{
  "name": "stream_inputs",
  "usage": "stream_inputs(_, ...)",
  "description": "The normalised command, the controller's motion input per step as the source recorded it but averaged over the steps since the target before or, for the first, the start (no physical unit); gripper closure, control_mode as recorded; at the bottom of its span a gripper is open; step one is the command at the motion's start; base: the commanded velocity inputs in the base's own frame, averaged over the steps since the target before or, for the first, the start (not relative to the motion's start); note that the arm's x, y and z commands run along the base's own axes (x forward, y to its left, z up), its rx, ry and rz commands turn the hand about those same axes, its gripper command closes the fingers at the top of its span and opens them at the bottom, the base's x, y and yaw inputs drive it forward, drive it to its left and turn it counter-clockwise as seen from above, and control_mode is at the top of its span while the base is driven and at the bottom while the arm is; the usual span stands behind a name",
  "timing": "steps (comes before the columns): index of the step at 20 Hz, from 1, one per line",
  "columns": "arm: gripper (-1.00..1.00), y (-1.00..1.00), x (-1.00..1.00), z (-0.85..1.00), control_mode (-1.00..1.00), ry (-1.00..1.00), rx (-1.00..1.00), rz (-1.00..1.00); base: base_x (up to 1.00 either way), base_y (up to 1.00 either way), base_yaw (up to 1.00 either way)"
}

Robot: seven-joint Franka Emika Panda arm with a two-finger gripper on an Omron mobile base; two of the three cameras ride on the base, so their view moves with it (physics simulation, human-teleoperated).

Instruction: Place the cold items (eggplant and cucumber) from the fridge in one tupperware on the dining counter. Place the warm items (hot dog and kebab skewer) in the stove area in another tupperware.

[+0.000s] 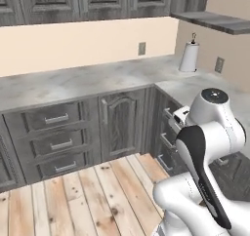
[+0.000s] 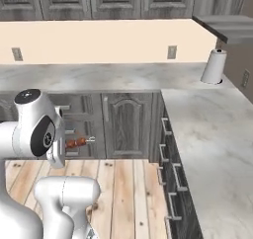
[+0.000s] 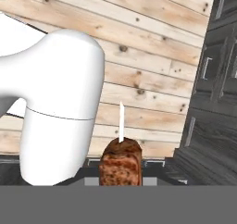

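Clamped on the kebab skewer (image 3: pixel 121 165), your jaws hold it between the two dark tips at the bottom centre of the hand view; the gripper (image 3: pixel 121 168) itself shows as a broad grey band below the meat. You will see the same item in the right base view at centre left, just beside the arm's white elbow, carried above the wooden floor (image 2: pixel 123 183) and in front of the dark lower cabinets (image 2: pixel 126 122).

Judgement on the hold: the grip sits on the meat rather than on the thin stick, which gives the pads a broad body to bear on. The arm is folded close to its base, which suits carrying the item while the base drives; no tupperware appears in these pictures, so the delivery step looks still ahead.

Appearance of the item: a brown, charred block of meat with a mottled surface, and a thin pale stick rising straight from its top towards mid-frame. In the right base view it reads as small reddish-brown chunks in a row, lying roughly level, with a pale tip pointing right.
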Motion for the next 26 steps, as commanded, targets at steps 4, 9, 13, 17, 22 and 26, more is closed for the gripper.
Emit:
stream_inputs(4, 1.0, 0.0, 0.0, 0.0, 1.0, 0.0, 0.0, 0.0, -1.0, -0.64, -0.05)
stream_inputs(9, 1.0, 0.0, 0.0, 0.0, 1.0, 0.0, 0.0, 0.0, -1.0, -0.44, -0.13)
stream_inputs(13, 1.0, 0.0, 0.0, 0.0, 1.0, 0.0, 0.0, 0.0, -1.0, -0.33, -0.13)
stream_inputs(17, 1.0, 0.0, 0.0, 0.0, 1.0, 0.0, 0.0, 0.0, -1.0, -0.31, -0.12)
stream_inputs(22, 1.0, 0.0, 0.0, 0.0, 1.0, 0.0, 0.0, 0.0, -1.0, -0.26, -0.08)
stream_inputs(26, 1.0, 0.0, 0.0, 0.0, 1.0, 0.0, 0.0, 0.0, -1.0, -0.15, -0.04)
